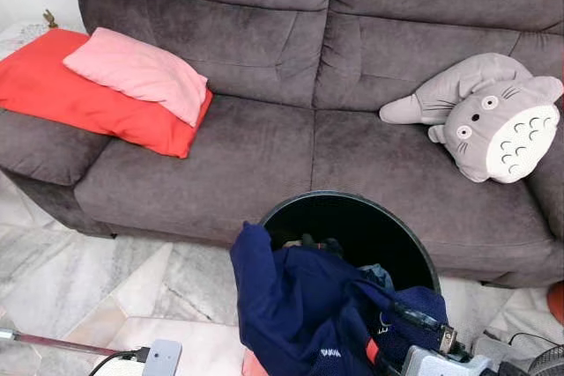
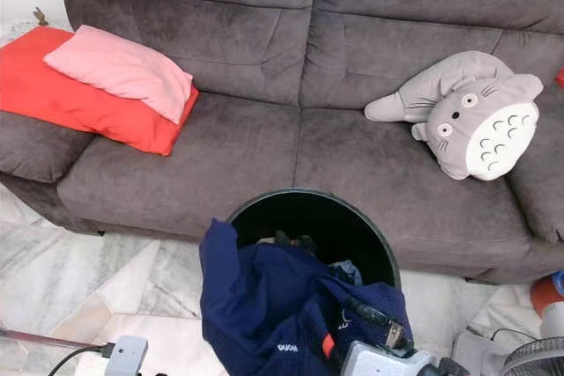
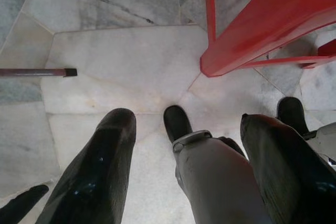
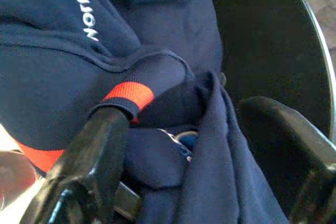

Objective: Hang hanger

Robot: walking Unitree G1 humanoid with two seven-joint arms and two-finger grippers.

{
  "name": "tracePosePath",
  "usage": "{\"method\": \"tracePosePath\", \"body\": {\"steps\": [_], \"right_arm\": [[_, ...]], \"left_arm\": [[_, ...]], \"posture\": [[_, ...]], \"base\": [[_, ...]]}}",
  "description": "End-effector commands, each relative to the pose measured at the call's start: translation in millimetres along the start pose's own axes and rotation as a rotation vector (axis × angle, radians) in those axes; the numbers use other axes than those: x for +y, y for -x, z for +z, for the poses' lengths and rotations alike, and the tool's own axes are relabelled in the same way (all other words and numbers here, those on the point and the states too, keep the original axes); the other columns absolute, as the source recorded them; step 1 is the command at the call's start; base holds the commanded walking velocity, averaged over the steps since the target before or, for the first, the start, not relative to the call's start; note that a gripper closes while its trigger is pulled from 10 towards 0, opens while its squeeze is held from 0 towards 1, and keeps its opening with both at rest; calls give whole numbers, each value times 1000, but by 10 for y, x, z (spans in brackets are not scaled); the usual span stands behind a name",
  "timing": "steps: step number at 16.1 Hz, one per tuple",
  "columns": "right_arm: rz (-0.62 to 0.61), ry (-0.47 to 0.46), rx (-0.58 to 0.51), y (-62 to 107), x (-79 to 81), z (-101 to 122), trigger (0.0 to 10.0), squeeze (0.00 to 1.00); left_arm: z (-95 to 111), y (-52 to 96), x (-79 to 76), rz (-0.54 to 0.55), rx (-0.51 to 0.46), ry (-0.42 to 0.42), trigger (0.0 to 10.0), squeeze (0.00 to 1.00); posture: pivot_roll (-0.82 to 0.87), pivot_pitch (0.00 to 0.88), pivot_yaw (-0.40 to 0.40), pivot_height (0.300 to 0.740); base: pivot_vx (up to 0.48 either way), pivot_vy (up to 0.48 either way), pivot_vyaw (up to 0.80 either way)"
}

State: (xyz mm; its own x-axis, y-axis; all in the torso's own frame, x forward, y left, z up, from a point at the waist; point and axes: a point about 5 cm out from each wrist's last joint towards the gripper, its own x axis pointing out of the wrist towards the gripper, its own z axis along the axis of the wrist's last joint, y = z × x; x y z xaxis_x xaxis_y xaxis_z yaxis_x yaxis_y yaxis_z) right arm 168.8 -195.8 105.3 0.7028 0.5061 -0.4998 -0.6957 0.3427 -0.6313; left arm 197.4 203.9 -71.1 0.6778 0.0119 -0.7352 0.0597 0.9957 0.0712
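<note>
My right gripper [image 4: 184,150] is parted around a fold of the navy garment [image 1: 308,305], beside its orange band and white lettering I can't read reliably. The garment drapes over the black bin [image 1: 352,217] before the sofa [image 1: 264,147]. My left gripper [image 3: 184,156] hangs open above the marble floor [image 3: 121,56].

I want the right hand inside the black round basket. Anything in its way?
Yes. A navy blue garment with red trim is draped over the near rim of the black round basket and bunched across its opening, its folds lying between the open fingers of the right hand. What lies beneath the cloth is hidden.
</note>
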Motion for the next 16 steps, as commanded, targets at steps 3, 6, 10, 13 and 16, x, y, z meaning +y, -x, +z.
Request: {"method": "tracePosePath", "body": {"steps": [3,6,10,13,16], "right_arm": [[18,22,7,-2,2,-14,10000,0],[-25,159,31,-67,-87,-61,10000,0],[-67,118,-37,-174,-167,18,10000,0],[-185,49,-77,-240,-292,57,10000,0],[-80,-44,-58,-287,-118,4,10000,0]], "left_arm": [[-70,16,-1,-5,27,-6,10000,0],[-67,17,9,-3,26,-8,10000,0],[-36,8,3,-4,16,-12,10000,0],[-28,6,-5,-7,10,-17,10000,0],[-22,5,-12,-10,6,-20,10000,0]], "posture": [[-209,193,-19,740],[-203,191,-15,740],[-196,191,-10,740],[-195,192,-8,740],[-191,194,-5,740]], "base": [[0,0,0],[0,0,0],[0,0,0],[0,0,0],[0,0,0]]}}
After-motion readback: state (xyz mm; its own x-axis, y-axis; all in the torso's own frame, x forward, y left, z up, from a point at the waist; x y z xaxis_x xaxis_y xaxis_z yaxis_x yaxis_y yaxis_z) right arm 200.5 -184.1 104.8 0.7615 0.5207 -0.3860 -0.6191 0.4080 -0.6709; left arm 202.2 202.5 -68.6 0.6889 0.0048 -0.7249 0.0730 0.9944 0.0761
